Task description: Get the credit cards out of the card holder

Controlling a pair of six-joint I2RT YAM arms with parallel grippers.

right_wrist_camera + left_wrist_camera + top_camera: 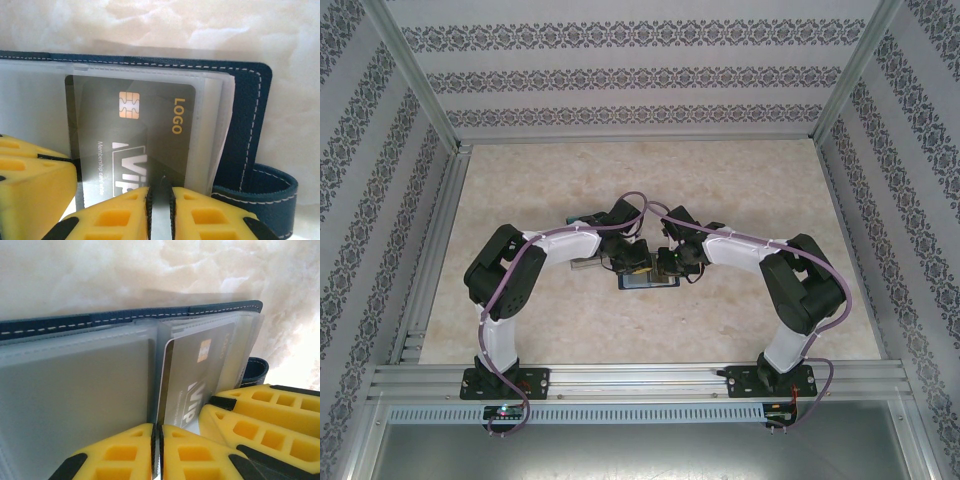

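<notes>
Dark credit card (150, 130) reads "LOGO"; "VIP"; "Membership card" in small print.

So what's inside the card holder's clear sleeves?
One dark card with a gold chip, LOGO and VIP print sits in a clear sleeve of the card holder. Its lower edge is hidden by the right gripper; any cards behind it are covered.

White-stitched navy card holder (247, 110), dark grey card (155, 112) — gold lettering

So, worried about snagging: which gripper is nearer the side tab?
Right. The right gripper sits beside the side tab; the left gripper is farther along the card holder, near its middle.
</notes>
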